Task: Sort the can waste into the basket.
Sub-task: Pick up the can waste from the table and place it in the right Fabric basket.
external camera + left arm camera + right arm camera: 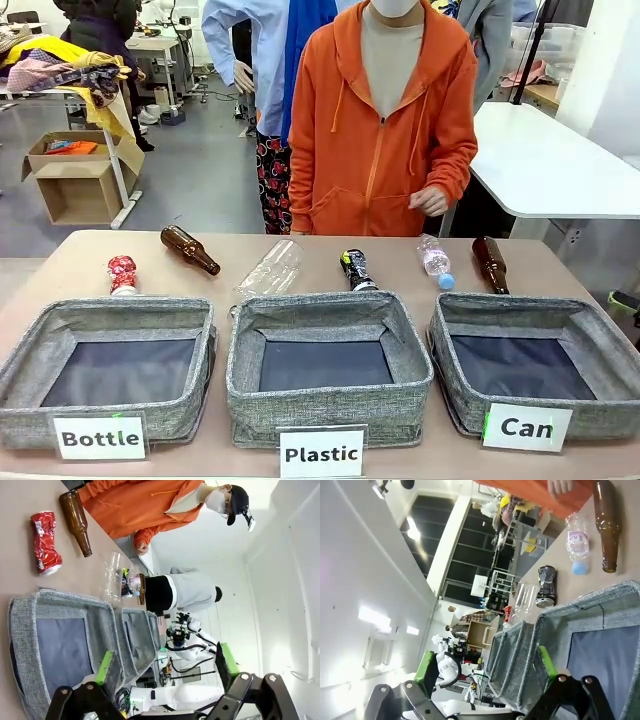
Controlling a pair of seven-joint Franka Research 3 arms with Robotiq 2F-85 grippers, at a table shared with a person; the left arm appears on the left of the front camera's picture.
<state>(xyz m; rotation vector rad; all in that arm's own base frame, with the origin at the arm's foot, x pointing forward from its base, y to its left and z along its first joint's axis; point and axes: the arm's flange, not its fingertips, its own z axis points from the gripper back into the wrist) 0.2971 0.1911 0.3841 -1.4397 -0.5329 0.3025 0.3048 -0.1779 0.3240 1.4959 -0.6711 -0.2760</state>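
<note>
Green-padded and spread wide, the left gripper (166, 664) holds nothing; in its wrist view it hangs above the near baskets. The right gripper (486, 665) is just as wide and just as empty, held back short of the basket (600, 605) it must fill.

Taking the front view as a clock face, three grey woven baskets line the near edge of the table (60, 265). The one labelled "Bottle" (110, 312) sits at 8 o'clock and the one labelled "Plastic" (325, 400) at 6. The task's basket (530, 312), marked by its white "Can" label (527, 428), sits at 4. Its dark inside is bare, as are the other two.

Behind the baskets the waste lies in a row. The red can (122, 274) is at 9 o'clock, just beyond the "Bottle" basket and well apart from its goal. The black can (355, 269) lies near the centre, just behind the "Plastic" basket. Between and around them are a brown bottle (190, 250), a clear plastic bottle (270, 270), a smaller clear bottle (435, 260) and a second brown bottle (490, 264) at 3 o'clock.

Farthest off, a person in an orange hoodie (385, 130) stands at 12, one hand (431, 200) held at the waist.

Nothing looks sorted yet. Both cans are left to pick up and carry across, the red one having the longer way to go.
</note>
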